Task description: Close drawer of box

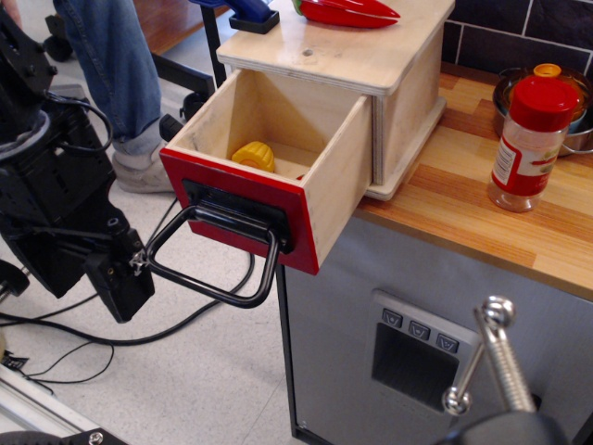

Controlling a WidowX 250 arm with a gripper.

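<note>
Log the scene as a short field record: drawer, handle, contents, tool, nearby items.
drawer: pulled far out of the box, red front facing away from it
handle: black loop, hanging down from the drawer front
contents: yellow ribbed object inside
tool: at the loop's left end, grip state unclear
box top: red pepper-shaped toy
counter: red-capped spice jar, metal bowl

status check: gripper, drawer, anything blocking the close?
Gripper at the black handle, grip state unclear. Drawer pulled well out of the box. Yellow object sits inside the drawer; nothing seen blocking the slot.
</note>
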